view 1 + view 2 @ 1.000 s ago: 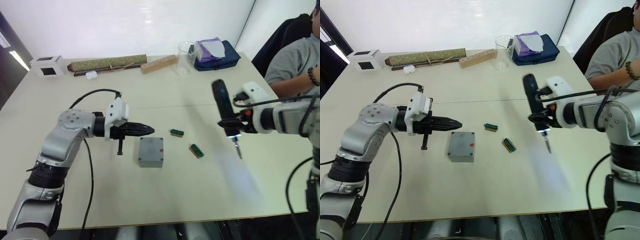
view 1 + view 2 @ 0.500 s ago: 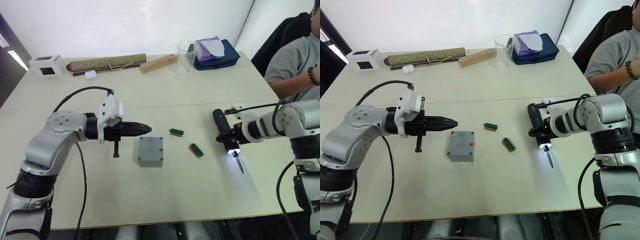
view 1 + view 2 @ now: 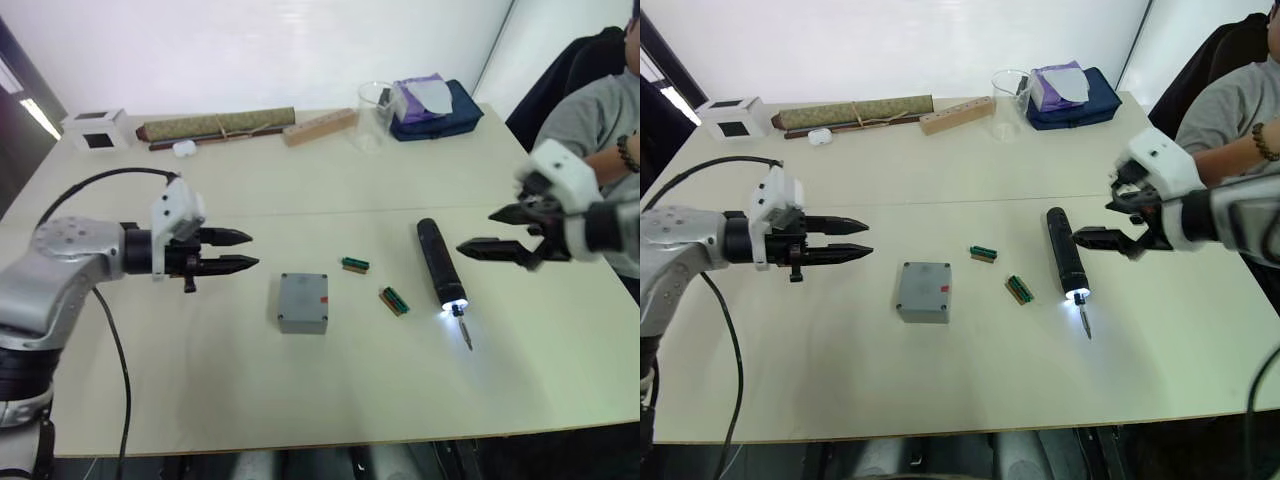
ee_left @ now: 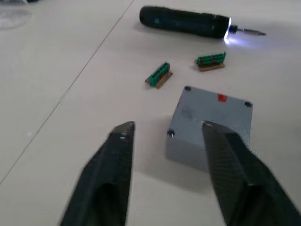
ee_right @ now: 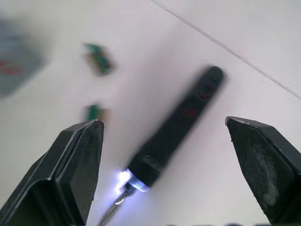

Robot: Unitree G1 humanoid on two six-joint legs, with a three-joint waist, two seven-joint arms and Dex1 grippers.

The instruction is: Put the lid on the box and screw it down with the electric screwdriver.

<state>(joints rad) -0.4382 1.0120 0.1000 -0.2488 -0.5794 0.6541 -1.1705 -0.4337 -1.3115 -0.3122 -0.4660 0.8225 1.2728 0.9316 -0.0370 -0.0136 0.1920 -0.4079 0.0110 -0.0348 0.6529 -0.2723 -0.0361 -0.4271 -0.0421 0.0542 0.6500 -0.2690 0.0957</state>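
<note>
Right wrist view looks past the right claw (image 5: 164,174), whose two black fingers stand wide apart with nothing between them; below lies the dark navy-black, thick pen-shaped electric screwdriver (image 5: 176,129), loose on the pale surface (image 3: 300,390) with its white tip light on. In the right eye view that claw (image 3: 1110,222) hangs just beside the screwdriver's rear end, apart from it. The left claw (image 3: 245,250) is part open and empty too, hovering near the small square grey plastic box (image 3: 302,302) without touching it.

The flat square grey lid with a small red mark (image 4: 217,100) already sits flush on the box, and the left wrist view shows dark dots at its corners, which look like screws or screw holes; which of the two I cannot tell. With the tool laid down and both claws free, the job is probably at or near its end, though how tight the fastening is cannot be judged. Between box and screwdriver lie two small green connector pieces (image 3: 354,265), touched by neither claw.
</note>
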